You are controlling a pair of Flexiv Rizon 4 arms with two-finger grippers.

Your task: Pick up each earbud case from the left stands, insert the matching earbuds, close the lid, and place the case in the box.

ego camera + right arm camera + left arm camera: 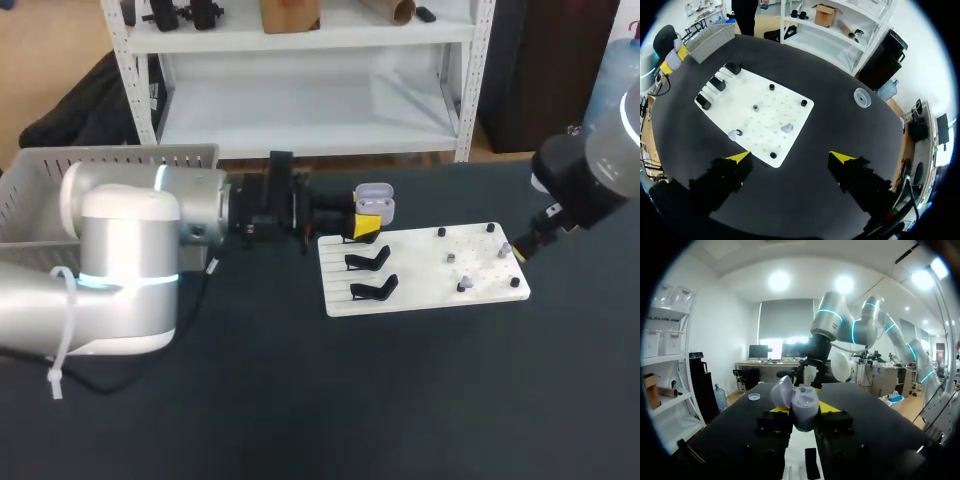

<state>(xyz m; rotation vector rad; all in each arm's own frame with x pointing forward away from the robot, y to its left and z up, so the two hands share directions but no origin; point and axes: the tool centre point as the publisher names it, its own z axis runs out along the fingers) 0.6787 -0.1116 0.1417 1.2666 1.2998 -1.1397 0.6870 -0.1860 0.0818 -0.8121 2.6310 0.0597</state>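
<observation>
Black stands (372,290) nearest, all bare; earbuds (463,285) loose on the white board (420,295). Right gripper (790,157) hangs above, jaws apart. Left gripper (367,225) clamps the open earbud case (374,200) aloft. Buds, lid, crate (110,158) all to do.

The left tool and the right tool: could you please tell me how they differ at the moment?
The left tool is shut on the earbud case, whose lid is open; the right tool is open and empty. The left tool is by the black stands at one end of the white board; the right tool is over the opposite end. Both are yellow-tipped.
</observation>
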